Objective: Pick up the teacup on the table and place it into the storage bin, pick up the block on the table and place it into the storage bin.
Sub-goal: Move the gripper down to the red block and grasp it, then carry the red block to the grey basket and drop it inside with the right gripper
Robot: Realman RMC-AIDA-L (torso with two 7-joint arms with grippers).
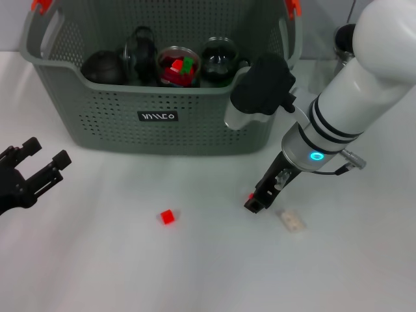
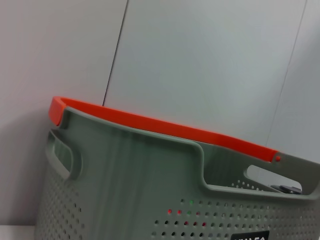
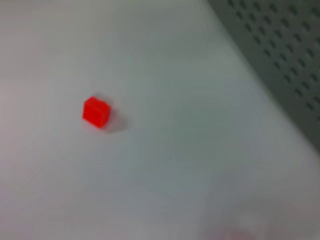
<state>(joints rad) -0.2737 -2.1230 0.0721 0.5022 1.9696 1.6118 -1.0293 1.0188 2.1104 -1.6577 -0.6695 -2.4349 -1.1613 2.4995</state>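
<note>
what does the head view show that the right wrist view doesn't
Only the head view shows the right gripper low over the table, the left gripper at the table's left edge, and the jars inside the storage bin. The right wrist view adds nothing of its own. Both show the red block on the table and the bin's perforated wall.

A plain white worktop [image 1: 97,273] carries a grey perforated storage bin [image 1: 195,123] at its far side. A small red block [image 1: 168,217] lies alone on the worktop in front of the bin. A small pale object [image 1: 292,221] lies to its right.
</note>
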